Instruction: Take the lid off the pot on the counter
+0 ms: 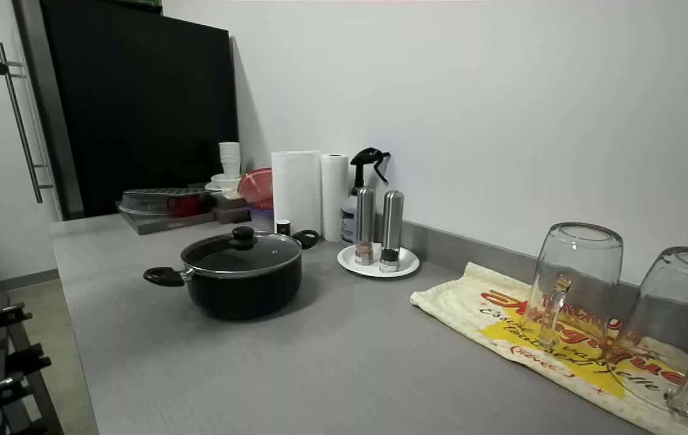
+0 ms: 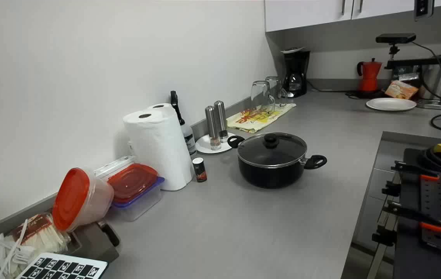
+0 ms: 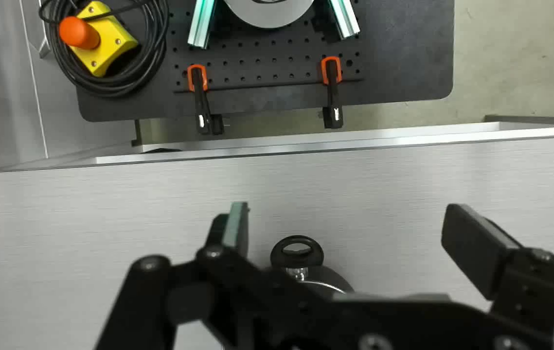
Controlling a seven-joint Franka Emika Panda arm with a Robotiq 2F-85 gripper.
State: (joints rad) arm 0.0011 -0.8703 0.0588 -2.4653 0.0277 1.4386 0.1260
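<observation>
The black pot (image 1: 247, 296) (image 2: 270, 178) stands on the grey counter (image 1: 331, 362) (image 2: 228, 236) in both exterior views. The glass lid (image 1: 274, 251) (image 2: 288, 149) sits on the pot, with its black knob upward in the middle. In the wrist view my gripper (image 3: 347, 214) is wide open, with nothing between its fingers, above the counter (image 3: 111, 218). One black handle of the pot (image 3: 301, 257) shows just beyond the left finger. My gripper's body hides most of the pot and lid there. The gripper's fingers just show at the top edge of the exterior views.
A white plate (image 1: 350, 266) with two tall mills, paper rolls (image 1: 296, 193) and a small dark bottle (image 2: 199, 170) stand near the pot by the wall. Upturned glasses (image 1: 579, 278) stand on a patterned cloth (image 1: 476, 302). Plastic containers (image 2: 83, 199) lie along the wall.
</observation>
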